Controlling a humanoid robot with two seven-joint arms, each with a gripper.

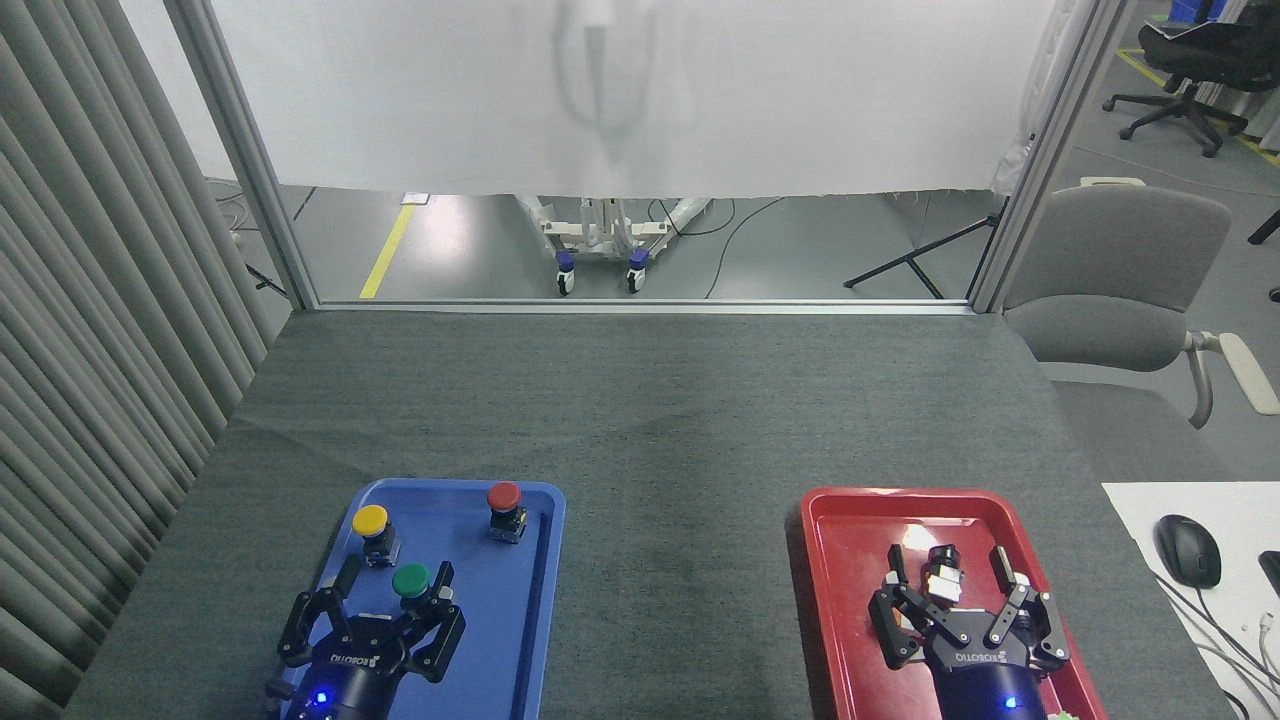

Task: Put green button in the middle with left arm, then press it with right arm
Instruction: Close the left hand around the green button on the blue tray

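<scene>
**Inspector A:** State the position of the green button (410,580).

**Inspector B:** It stands upright in the blue tray (520,620), in the near half. The yellow button (370,522) stands beyond it to the left, the red button (503,498) beyond it to the right. All three are apart from one another.

**Inspector A:** And the left gripper (394,578)?

**Inspector B:** Over the near end of the blue tray, blue light on. Its fingers (345,577) are spread, one either side of the green button. The right-hand finger appears just beside the button's body; contact cannot be confirmed. The button rests on the tray floor.

**Inspector A:** The right gripper (950,565)?

**Inspector B:** Over the red tray (830,600), fingers likewise spread. A small black-and-silver part (940,577) lies in the tray between them. Whether any finger touches it cannot be told.

**Inspector A:** The middle (660,450)?

**Inspector B:** Dark grey cloth between the two trays. The green button is well apart from it, inside the blue tray.

**Inspector A:** Surroundings?

**Inspector B:** A grey chair (1120,280) beyond the table's right corner, and a black mouse (1187,550) on a white surface to the right.
</scene>
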